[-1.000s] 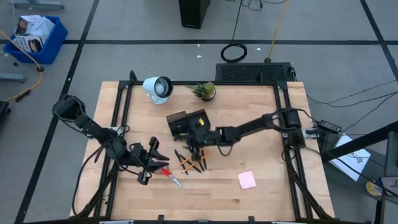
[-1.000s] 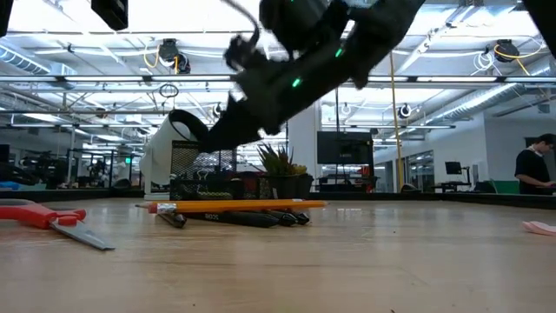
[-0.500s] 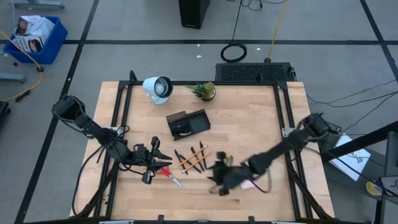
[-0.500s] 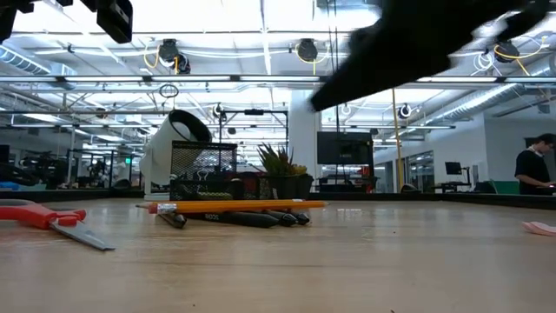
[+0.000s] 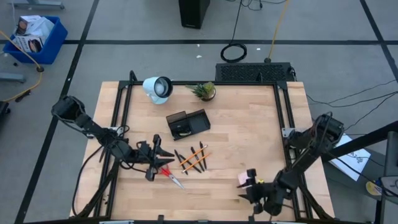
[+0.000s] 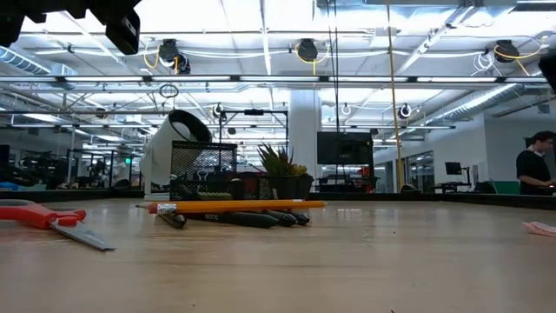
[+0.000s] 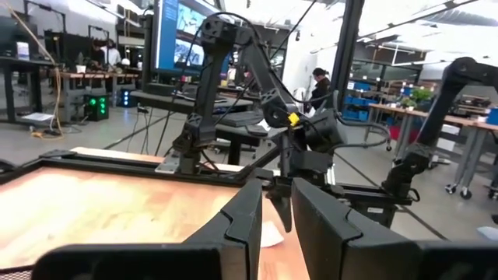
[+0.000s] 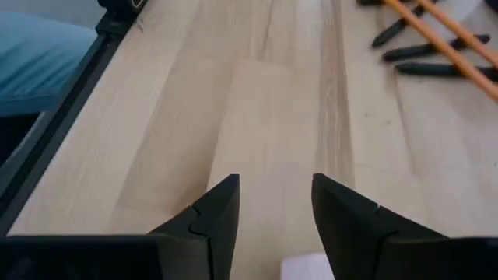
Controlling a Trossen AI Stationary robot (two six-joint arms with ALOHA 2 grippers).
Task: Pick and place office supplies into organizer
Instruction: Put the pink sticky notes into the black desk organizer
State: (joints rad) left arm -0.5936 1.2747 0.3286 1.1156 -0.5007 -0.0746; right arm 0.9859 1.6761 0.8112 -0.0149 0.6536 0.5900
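Since one second ago the right arm swings from over the organizer (image 5: 188, 124) at table centre to the near right edge; the left arm barely shifts.

Right gripper (image 5: 253, 187): hangs at the near right of the table, at the pink sticky-note pad (image 5: 245, 180). Right wrist view shows its fingers (image 8: 216, 214) spread apart with bare wood between them, nothing pinched; a pale corner at the frame's lower edge is likely the pad. Whether a fingertip touches the pad, cannot tell.

Left gripper (image 5: 155, 163): near left of centre, just beside the red-handled scissors (image 5: 171, 177). Left wrist view shows its fingers (image 7: 246, 218) close together with a narrow gap, nothing between them.

Supplies: pens and pencils (image 5: 193, 159) lie in a loose fan near the table centre, orange pencils crossing black pens. Scissors lie flat, left of the fan. Organizer sits farther back, its compartments hard to read from above. Plant (image 5: 204, 91) and white lamp (image 5: 157, 88) stand along the far edge.

Judgement: step in hand looks like the approach to the sticky pad. The pad is thin and flat, so the fingers should straddle it squarely, come down until they graze the wood, then close on opposite edges. A tilted approach risks pushing the pad off the near edge.
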